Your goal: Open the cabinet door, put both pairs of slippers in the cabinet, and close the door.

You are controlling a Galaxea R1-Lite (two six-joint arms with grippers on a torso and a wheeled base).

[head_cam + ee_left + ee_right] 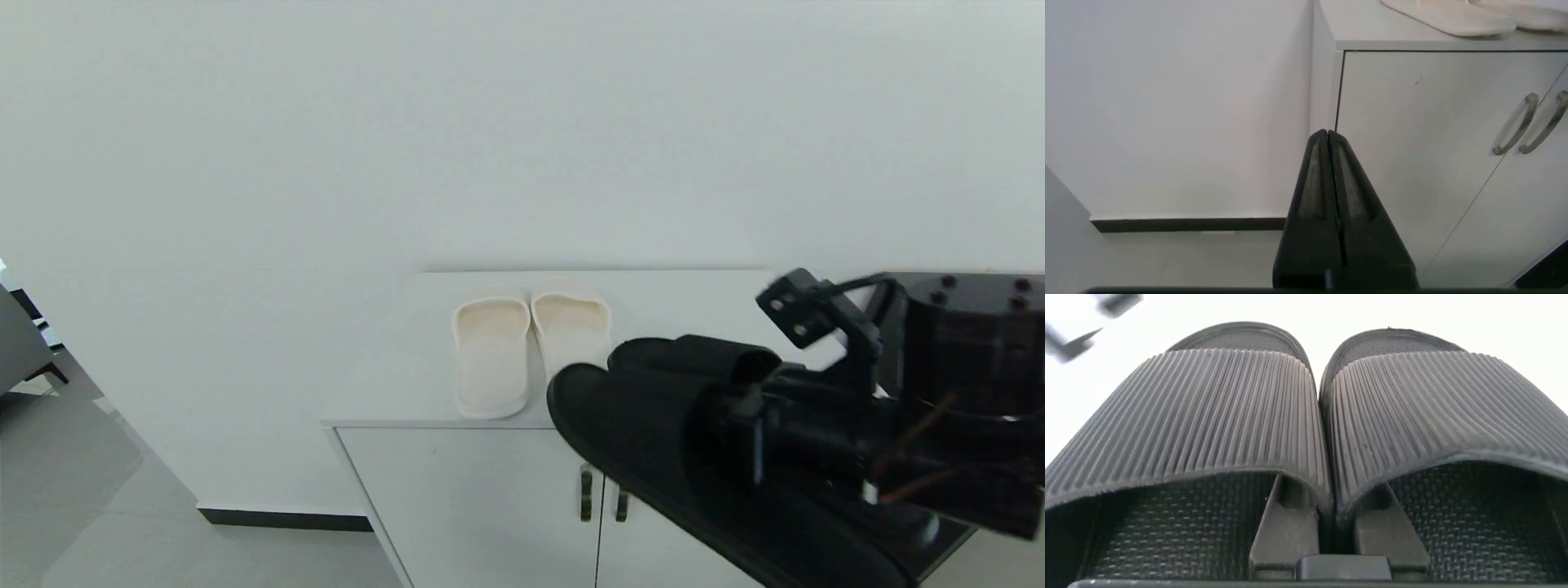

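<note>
Black ribbed-strap rubber slippers [1241, 416] hang as a pair from the right tool [1333, 529]. One finger sits inside each shoe, pinching the two inner strap walls together. They are held in the air in front of the white cabinet [457, 490], just off its top front edge. The left tool [1327, 204], fingers pressed shut, sits low by the cabinet's left door. Both doors look closed, their handles [586, 492] untouched. The thin pinch may let one shoe slide out on a swing. The long soles could knock the cream moulded slippers [531, 343] on the cabinet top.
</note>
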